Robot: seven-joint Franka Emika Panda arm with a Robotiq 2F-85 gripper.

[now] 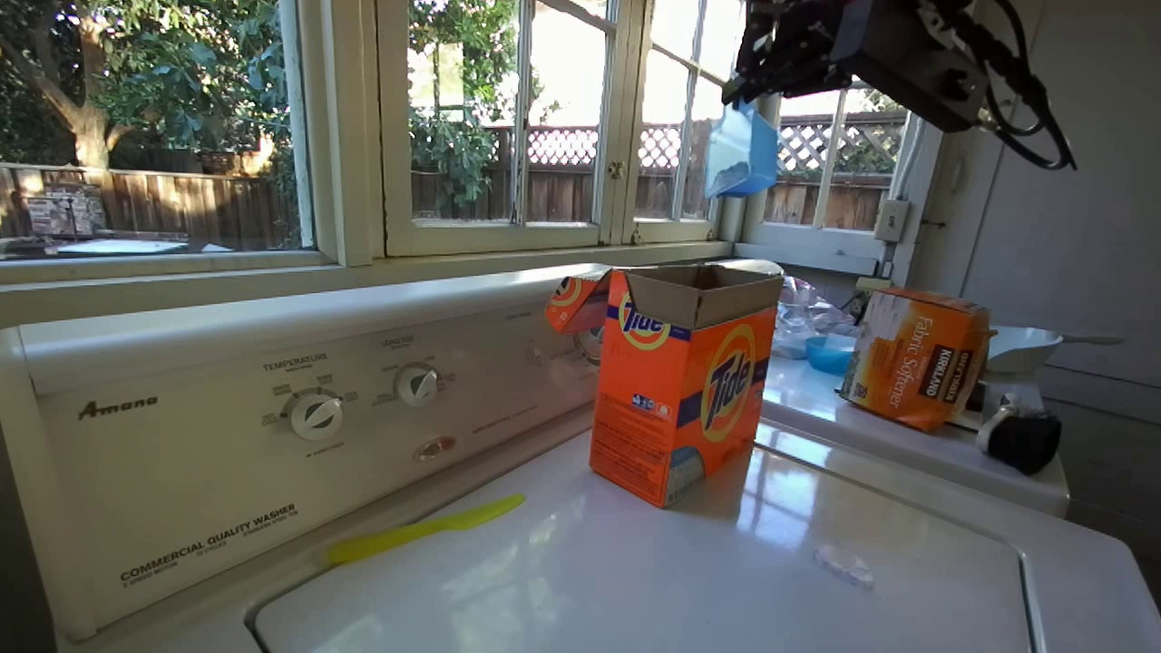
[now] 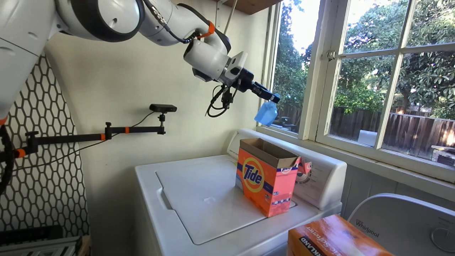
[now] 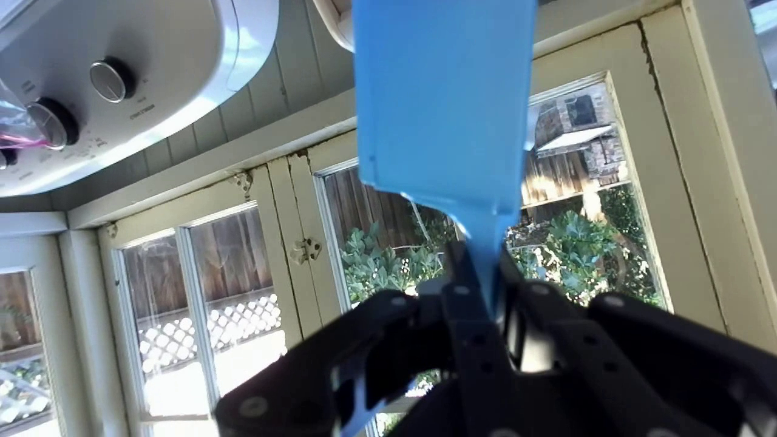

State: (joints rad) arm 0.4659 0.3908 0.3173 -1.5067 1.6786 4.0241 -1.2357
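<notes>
My gripper [image 3: 482, 261] is shut on the narrow handle of a translucent blue scoop [image 3: 443, 103], whose cup points away from the fingers in the wrist view. In both exterior views the scoop [image 1: 744, 154] hangs below the fingertips, in front of the windows. An orange Tide box [image 1: 721, 390] stands upright on the white washer lid [image 2: 209, 192], lower than the scoop and apart from it. The box's top is open, with a torn flap hanging toward the control panel; its contents are hidden. In an exterior view the gripper [image 2: 276, 99] reaches out above the washer's back panel.
A yellow-green utensil [image 1: 426, 529] lies beside the control panel [image 1: 363, 408]. A small whitish patch [image 1: 843, 567] is on the lid. On the neighbouring machine are a Kirkland box [image 1: 921, 363], a blue bowl [image 1: 827, 355] and a plastic bag [image 1: 807, 308]. Windows line the back.
</notes>
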